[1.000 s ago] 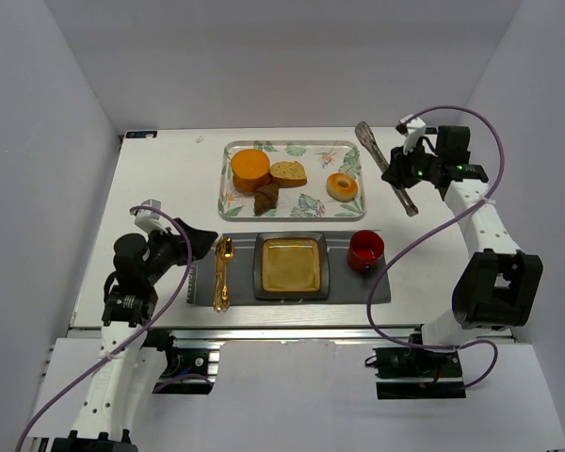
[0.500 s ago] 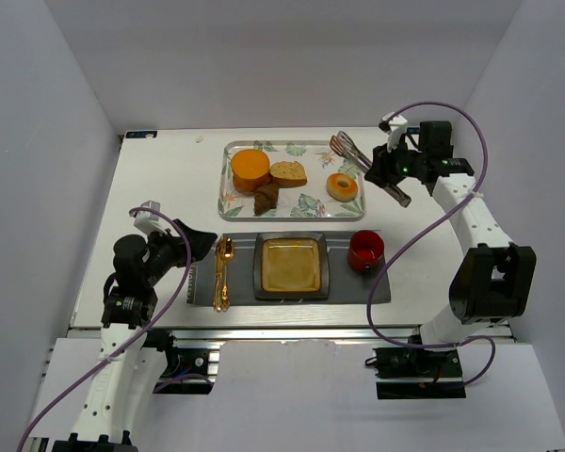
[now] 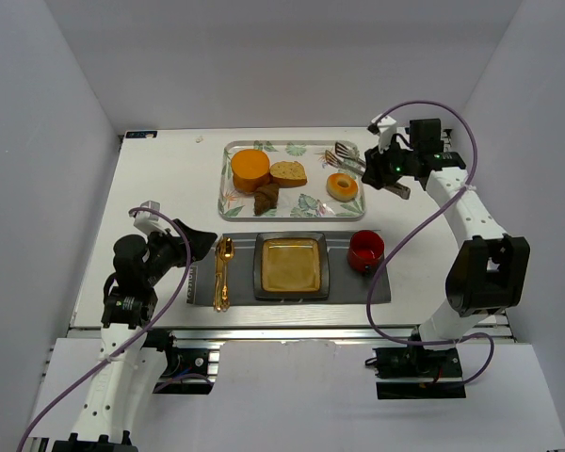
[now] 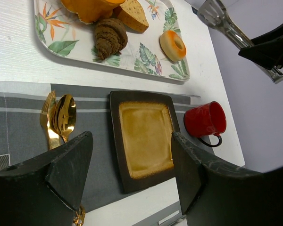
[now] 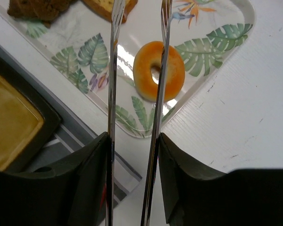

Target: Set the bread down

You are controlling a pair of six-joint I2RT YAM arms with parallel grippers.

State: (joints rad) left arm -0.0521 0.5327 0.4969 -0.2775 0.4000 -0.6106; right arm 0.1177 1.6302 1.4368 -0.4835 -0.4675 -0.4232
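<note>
My right gripper [image 5: 133, 141] pinched metal tongs [image 5: 113, 75], their arms apart over the right end of the floral tray [image 3: 306, 205], near the doughnut [image 3: 341, 185]. The bread [image 3: 288, 173] lay on that tray, between an orange block [image 3: 250, 169] and the doughnut. My left gripper [image 4: 131, 141] was spread wide over the desk's [image 3: 169, 179] left side.

Pale grey walls [image 3: 282, 66] are closing in the white tabletop [image 3: 169, 169] on three sides, one standing beyond the right pincer [image 3: 388, 171], another rising to its right. Soft, even light is spreading over everything. A metal rail [image 3: 264, 331] is edging the tabletop nearer than the pincer.
</note>
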